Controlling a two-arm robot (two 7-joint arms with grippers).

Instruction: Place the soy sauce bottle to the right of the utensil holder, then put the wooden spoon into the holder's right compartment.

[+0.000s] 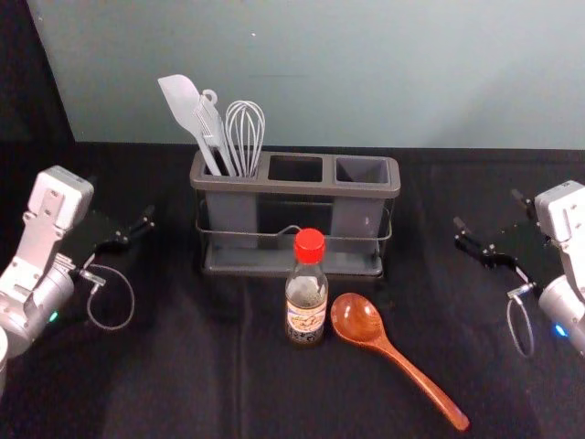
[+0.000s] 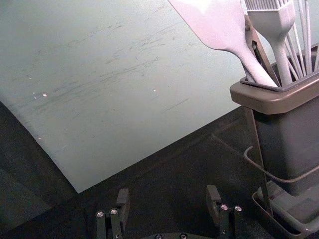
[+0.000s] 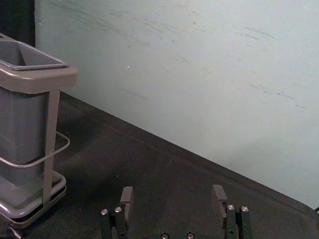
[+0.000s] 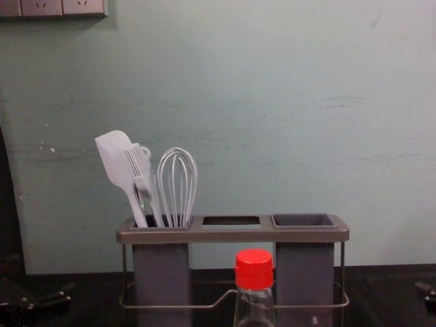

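Observation:
The soy sauce bottle [image 1: 306,302] stands upright, red-capped, in front of the utensil holder [image 1: 265,186], right of its middle; its cap [image 4: 254,270] is in the chest view. The wooden spoon [image 1: 393,355] lies beside the bottle, bowl toward it, handle running to the front right. White utensils fill the holder's left compartment; its right compartment [image 4: 303,220] holds nothing visible. My left gripper [image 1: 127,236] hovers left of the holder, open and empty, as its wrist view shows the gripper [image 2: 168,204]. My right gripper [image 1: 489,227], right of the holder, is likewise open in its wrist view, the gripper [image 3: 173,204] empty.
A pale wall [image 1: 320,73] rises behind the dark cloth-covered table [image 1: 183,384]. The holder's wire rail [image 4: 170,306] runs across its front. Between the holder and my right gripper lies a stretch of bare cloth.

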